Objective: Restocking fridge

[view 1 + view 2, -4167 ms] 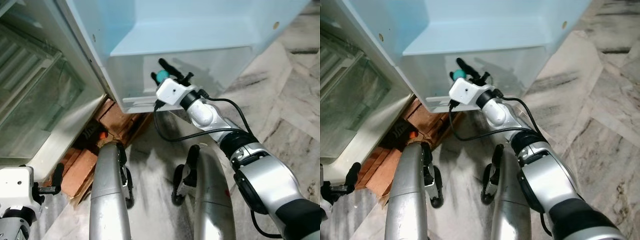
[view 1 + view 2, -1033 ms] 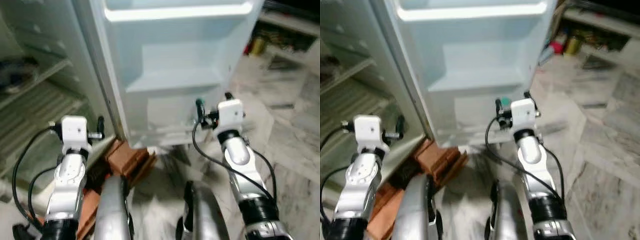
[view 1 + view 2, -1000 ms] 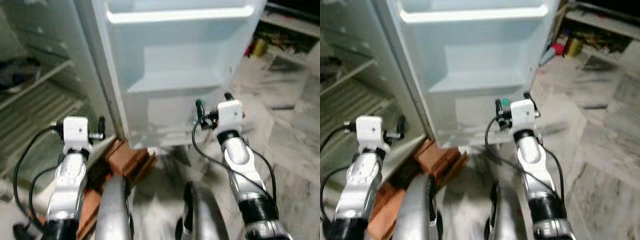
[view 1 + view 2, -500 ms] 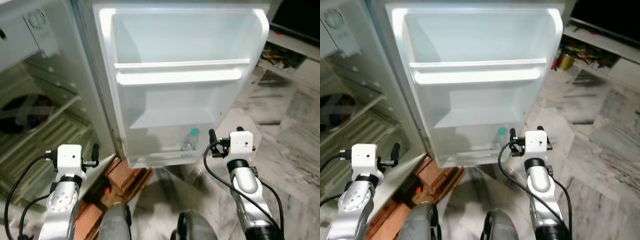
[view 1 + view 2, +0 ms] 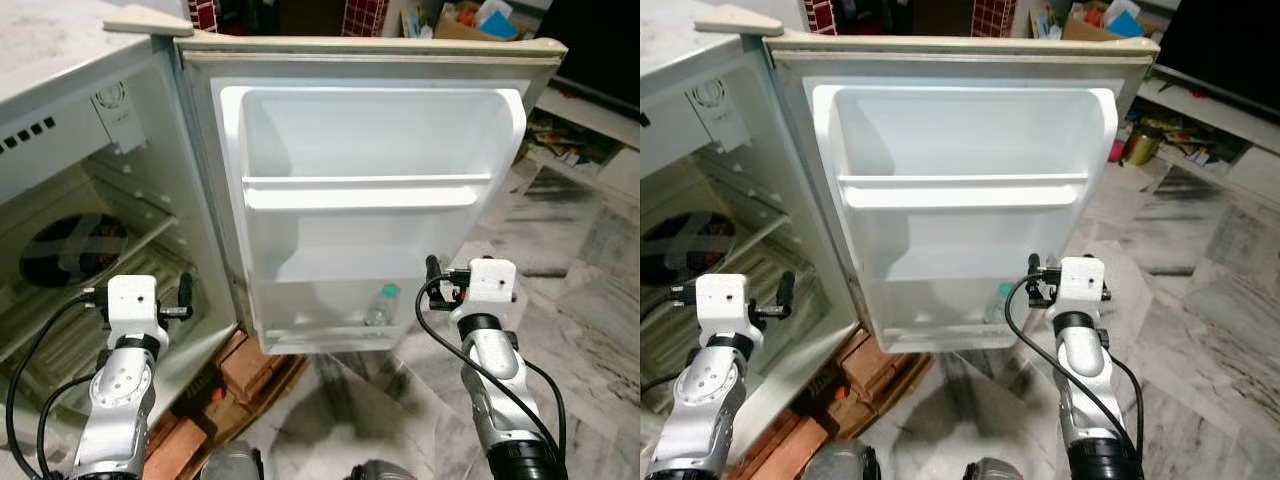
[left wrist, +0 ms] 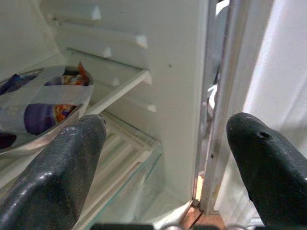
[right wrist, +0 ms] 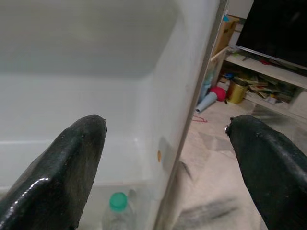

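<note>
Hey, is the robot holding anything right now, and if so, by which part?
Nothing is held. The left gripper and right gripper are both open with nothing between their fingers; the bottle stands apart in the door's bottom shelf.

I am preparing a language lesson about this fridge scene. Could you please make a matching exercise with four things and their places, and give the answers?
Things:
1. water bottle
2. bricks
3. covered bowl
4. left gripper

Places:
A. on a shelf inside the fridge
B. on the floor under the fridge door
C. in front of the open fridge body, open
D. in the lowest door shelf

Pairs: 1-D, 2-B, 3-A, 4-C
</note>
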`<state>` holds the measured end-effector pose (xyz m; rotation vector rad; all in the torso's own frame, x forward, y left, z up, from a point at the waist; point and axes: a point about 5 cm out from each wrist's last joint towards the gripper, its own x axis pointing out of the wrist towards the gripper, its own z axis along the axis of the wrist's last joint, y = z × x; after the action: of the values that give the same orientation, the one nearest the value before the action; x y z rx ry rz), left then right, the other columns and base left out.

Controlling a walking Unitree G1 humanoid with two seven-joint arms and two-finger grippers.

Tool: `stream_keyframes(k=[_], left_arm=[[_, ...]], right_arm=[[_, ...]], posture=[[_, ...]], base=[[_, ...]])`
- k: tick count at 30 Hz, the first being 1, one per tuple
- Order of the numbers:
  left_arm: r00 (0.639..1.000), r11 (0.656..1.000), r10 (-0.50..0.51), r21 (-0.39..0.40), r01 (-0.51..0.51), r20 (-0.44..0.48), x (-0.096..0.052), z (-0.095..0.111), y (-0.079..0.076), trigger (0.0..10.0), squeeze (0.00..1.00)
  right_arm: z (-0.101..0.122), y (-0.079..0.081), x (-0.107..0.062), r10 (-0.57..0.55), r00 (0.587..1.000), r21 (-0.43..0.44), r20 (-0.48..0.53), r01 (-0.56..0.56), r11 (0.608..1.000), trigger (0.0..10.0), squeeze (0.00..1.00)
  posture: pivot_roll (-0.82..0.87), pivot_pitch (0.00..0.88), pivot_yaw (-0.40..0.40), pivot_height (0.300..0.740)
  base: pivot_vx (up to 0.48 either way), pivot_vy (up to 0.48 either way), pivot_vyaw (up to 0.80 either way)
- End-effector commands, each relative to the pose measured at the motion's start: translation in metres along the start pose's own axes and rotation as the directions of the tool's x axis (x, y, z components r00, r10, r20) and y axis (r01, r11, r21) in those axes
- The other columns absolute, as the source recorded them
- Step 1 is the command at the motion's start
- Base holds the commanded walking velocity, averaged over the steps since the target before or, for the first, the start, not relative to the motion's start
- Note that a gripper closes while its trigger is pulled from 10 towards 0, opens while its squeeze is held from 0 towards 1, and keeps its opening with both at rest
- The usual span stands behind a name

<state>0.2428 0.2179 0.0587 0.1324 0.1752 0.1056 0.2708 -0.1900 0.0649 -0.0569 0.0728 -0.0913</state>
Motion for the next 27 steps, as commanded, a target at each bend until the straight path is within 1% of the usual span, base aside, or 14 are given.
stream_keyframes(k=[1, 2, 4, 10, 12, 17, 18, 20, 23, 24, 26, 27], left_arm=[[1.0, 1.0, -0.019, 0.007, 0.019, -0.014, 0.0, -0.003, -0.004, 10.0, 0.0], [1.0, 1.0, -0.023, 0.007, 0.023, -0.013, 0.001, -0.002, -0.005, 10.0, 0.0], [1.0, 0.999, -0.03, 0.02, 0.03, -0.008, 0.001, -0.001, -0.005, 10.0, 0.0], [0.999, 0.999, -0.04, 0.024, 0.04, -0.002, 0.002, 0.0, -0.006, 10.0, 0.0], [0.999, 0.998, -0.047, 0.029, 0.047, -0.001, 0.002, 0.001, -0.007, 10.0, 0.0], [0.999, 0.998, -0.054, 0.033, 0.054, -0.001, 0.003, 0.001, -0.008, 10.0, 0.0], [0.998, 0.997, -0.064, 0.034, 0.064, -0.003, 0.004, 0.001, -0.009, 10.0, 0.0], [0.997, 0.997, -0.072, 0.034, 0.072, -0.003, 0.004, 0.001, -0.009, 10.0, 0.0], [0.998, 0.997, -0.071, 0.037, 0.071, -0.004, 0.005, 0.002, -0.01, 10.0, 0.0], [0.997, 0.997, -0.072, 0.039, 0.072, -0.003, 0.007, 0.002, -0.01, 10.0, 0.0], [0.997, 0.997, -0.072, 0.04, 0.072, -0.003, 0.008, 0.003, -0.011, 10.0, 0.0], [0.997, 0.996, -0.073, 0.04, 0.073, -0.003, 0.008, 0.003, -0.011, 10.0, 0.0]], right_arm=[[0.003, 0.0, 0.0, 0.008, 1.0, 0.005, 0.018, -0.008, 1.0, 10.0, 0.0], [0.003, 0.001, 0.001, 0.007, 1.0, -0.037, 0.021, -0.006, 0.999, 10.0, 0.0], [0.005, 0.0, 0.002, -0.011, 0.999, -0.071, 0.038, 0.014, 0.997, 10.0, 0.0], [0.005, -0.004, 0.004, -0.028, 0.999, -0.066, 0.029, 0.03, 0.997, 10.0, 0.0], [0.006, -0.005, 0.004, -0.041, 0.999, -0.027, 0.034, 0.042, 0.999, 10.0, 0.0], [0.008, -0.002, 0.006, -0.025, 0.999, -0.002, 0.045, 0.025, 1.0, 10.0, 0.0], [0.01, 0.0, 0.006, -0.015, 0.998, 0.003, 0.061, 0.014, 1.0, 10.0, 0.0], [0.014, 0.001, 0.007, -0.008, 0.997, -0.023, 0.077, 0.009, 1.0, 10.0, 0.0], [0.014, 0.004, 0.009, -0.01, 0.998, -0.025, 0.066, 0.011, 1.0, 10.0, 0.0], [0.013, 0.006, 0.011, -0.007, 0.998, -0.035, 0.058, 0.009, 0.999, 10.0, 0.0], [0.013, 0.009, 0.012, 0.009, 0.998, -0.098, 0.065, -0.002, 0.995, 10.0, 0.0], [0.013, 0.011, 0.012, 0.023, 0.997, -0.091, 0.072, -0.017, 0.996, 10.0, 0.0]], posture=[[0.08, 0.0, -0.061, 0.74], [0.08, 0.0, -0.059, 0.74], [0.08, 0.0, -0.058, 0.74], [0.08, 0.0, -0.053, 0.74], [0.08, 0.0, -0.052, 0.74], [0.07, 0.0, -0.051, 0.74], [0.08, 0.0, -0.052, 0.74], [0.07, 0.0, -0.052, 0.74], [0.07, 0.0, -0.053, 0.74], [0.07, 0.0, -0.053, 0.74], [0.07, 0.0, -0.054, 0.74], [0.07, 0.0, -0.054, 0.74]], base=[[0.0, -0.368, 0.0], [0.0, -0.375, 0.0], [0.0, -0.392, 0.0], [0.0, -0.467, 0.0], [0.0, -0.48, 0.0], [0.0, -0.48, 0.0], [0.0, -0.48, 0.0], [0.0, -0.472, 0.0], [0.0, -0.459, 0.0], [0.0, -0.435, 0.0], [0.0, -0.429, 0.0], [0.0, -0.398, 0.0]])
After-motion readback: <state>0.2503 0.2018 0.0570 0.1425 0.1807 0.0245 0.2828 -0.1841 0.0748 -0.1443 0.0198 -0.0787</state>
